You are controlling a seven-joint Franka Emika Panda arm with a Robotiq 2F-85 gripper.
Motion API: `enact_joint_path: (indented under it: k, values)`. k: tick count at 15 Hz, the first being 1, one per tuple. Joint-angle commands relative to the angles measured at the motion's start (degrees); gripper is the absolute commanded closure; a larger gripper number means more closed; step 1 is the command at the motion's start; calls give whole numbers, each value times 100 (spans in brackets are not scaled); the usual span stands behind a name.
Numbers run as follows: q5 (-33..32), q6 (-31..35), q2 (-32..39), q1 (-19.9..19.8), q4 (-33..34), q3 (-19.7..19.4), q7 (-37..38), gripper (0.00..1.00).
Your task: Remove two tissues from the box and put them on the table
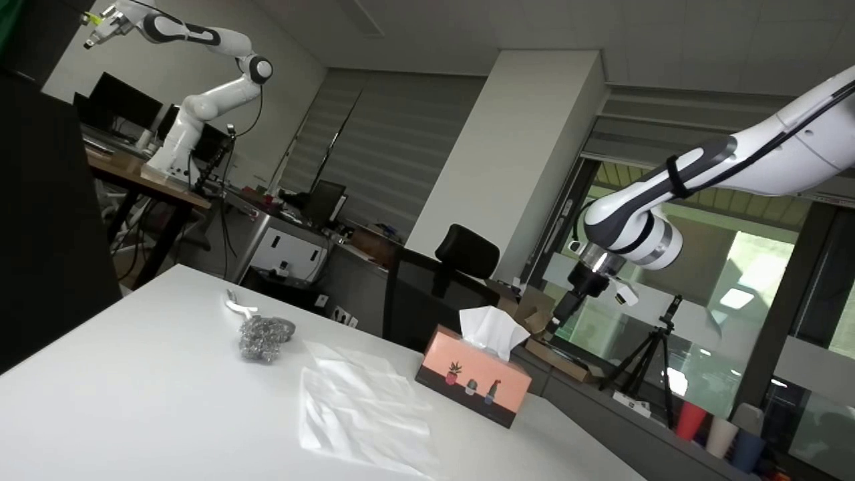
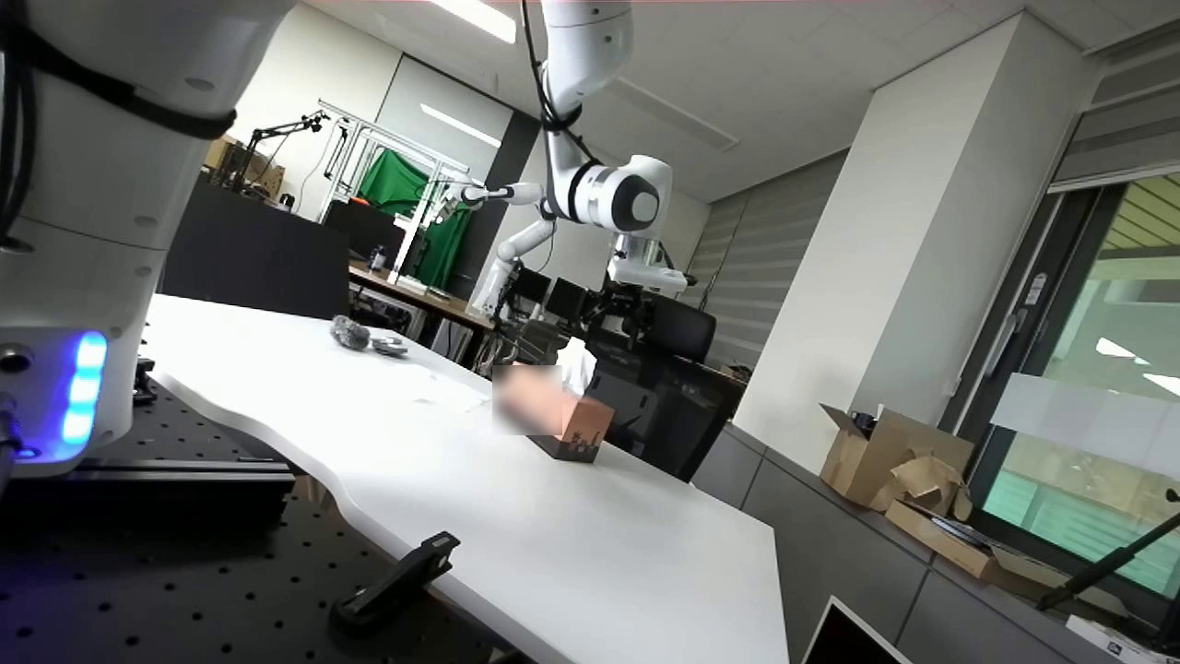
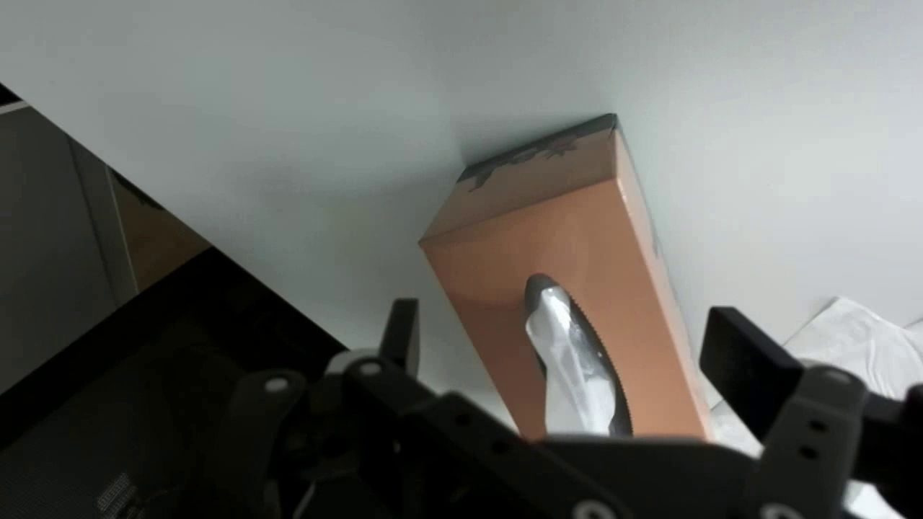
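The tissue box is salmon with a dark base and stands upright on the white table. It also shows in an exterior view and in the wrist view. A white tissue sticks up from its slot; it shows in the wrist view too. Thin white tissue lies spread on the table beside the box; I cannot tell how many sheets. Its corner shows in the wrist view. My gripper is open and empty, above the box, with its fingers apart on either side of the slot.
A crumpled grey shiny bundle with a white handle-like piece lies on the table beyond the spread tissue. The box stands near a table edge, with a black chair behind. A black clamp sits at another edge.
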Motion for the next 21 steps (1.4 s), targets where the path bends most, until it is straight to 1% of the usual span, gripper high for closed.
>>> enact_joint_path:
  k: [1, 4, 7, 9, 14, 15, 16, 17, 18, 21]
  values:
    - [471, -872, 760, -292, 1442, 304, -548, 0]
    - [811, -1791, 1252, -291, 2376, 452, -686, 0]
    - [838, -2695, 1757, -110, 3278, 429, -511, 0]
    - [840, -2904, 2062, 21, 3689, 446, -443, 0]
    - [845, -2867, 2684, 197, 4374, 488, -410, 0]
    - [854, -2842, 2789, 208, 4479, 508, -416, 8]
    - [853, -2821, 2868, 209, 4573, 517, -404, 26]
    - [851, -2845, 2937, 206, 4670, 531, -408, 32]
    - [833, -2835, 2986, 220, 4742, 518, -372, 40]
    - [764, -2821, 3054, 265, 4912, 467, -261, 62]
